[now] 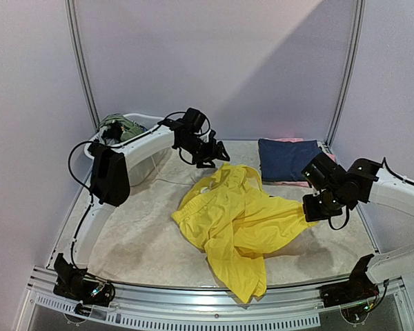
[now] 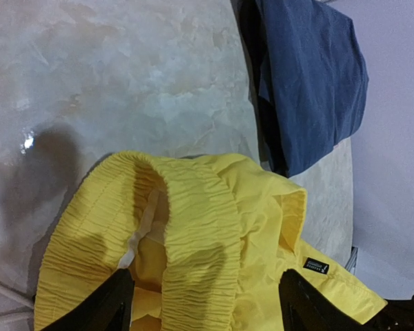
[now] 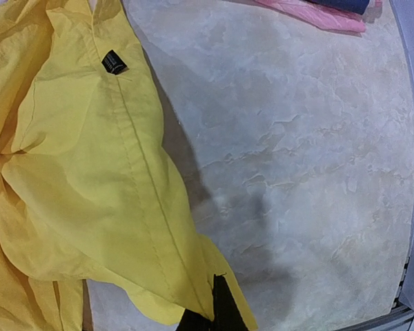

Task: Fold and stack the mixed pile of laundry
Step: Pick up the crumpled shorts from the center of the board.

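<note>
The bright yellow garment (image 1: 238, 217) lies crumpled mid-table, one end hanging toward the front edge. My left gripper (image 1: 210, 155) hovers open over its gathered waistband (image 2: 193, 227), fingers (image 2: 103, 310) wide on either side, with the white drawstring (image 2: 141, 231) showing inside. My right gripper (image 1: 314, 210) is shut on the yellow garment's right hem (image 3: 193, 289) and holds it well above the table. An olive-green piece (image 1: 121, 127) sits in the white tub at the back left. Grey and black pieces are not visible.
A folded navy garment (image 1: 288, 158) lies on a pink piece (image 1: 290, 183) at the back right; it also shows in the left wrist view (image 2: 310, 76). The white tub (image 1: 141, 169) stands behind the left arm. A raised rim borders the marbled table.
</note>
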Controlling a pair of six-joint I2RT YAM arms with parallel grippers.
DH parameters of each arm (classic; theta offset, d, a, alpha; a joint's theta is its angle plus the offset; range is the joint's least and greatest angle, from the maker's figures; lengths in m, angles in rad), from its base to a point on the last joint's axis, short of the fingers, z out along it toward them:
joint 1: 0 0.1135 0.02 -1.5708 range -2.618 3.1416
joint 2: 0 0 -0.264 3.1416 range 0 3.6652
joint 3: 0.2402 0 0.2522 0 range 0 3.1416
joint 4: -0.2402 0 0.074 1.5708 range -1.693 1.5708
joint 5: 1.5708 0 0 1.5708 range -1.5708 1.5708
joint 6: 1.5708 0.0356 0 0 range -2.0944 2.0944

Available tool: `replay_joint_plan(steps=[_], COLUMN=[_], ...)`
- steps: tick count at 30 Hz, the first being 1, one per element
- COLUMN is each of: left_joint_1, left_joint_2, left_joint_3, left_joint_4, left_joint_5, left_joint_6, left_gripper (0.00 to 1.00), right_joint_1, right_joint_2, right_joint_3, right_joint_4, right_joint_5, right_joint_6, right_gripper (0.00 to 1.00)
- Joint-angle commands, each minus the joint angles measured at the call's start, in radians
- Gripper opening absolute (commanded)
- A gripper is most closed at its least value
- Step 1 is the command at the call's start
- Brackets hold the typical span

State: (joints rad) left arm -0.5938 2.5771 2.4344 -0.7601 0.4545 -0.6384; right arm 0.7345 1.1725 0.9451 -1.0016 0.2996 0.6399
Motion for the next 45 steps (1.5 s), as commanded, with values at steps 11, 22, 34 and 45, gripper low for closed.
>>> replay_joint_plan(steps=[11,22,34,45], left_joint_1=[0.02,0.035,0.009,0.002], left_joint_2=[0.102,0.08,0.115,0.143], left_joint_3=[-0.002,-0.019,-0.018,-0.015], left_joint_4=[0.206,0.12,0.228,0.381], left_joint_5=[0.151,0.043,0.127,0.179], left_joint_6=[-0.108,-0.047,-0.108,-0.255], left_gripper=[0.6,0.79,0.61,0.19], right_joint_1=[-0.042,-0.047,-0.046,-0.046], right_joint_2=[0.018,0.015,-0.006,-0.016], right_joint_3=[0.065,0.08,0.075,0.081], right_joint_4=[-0.039,-0.055,-0.066,-0.068], right_joint_5=[-0.014,-0.014,-0.008,0.005], right_joint_6=[-0.068,-0.079,-0.077,-0.092], right_gripper=[0.0,0.0,0.0,0.0])
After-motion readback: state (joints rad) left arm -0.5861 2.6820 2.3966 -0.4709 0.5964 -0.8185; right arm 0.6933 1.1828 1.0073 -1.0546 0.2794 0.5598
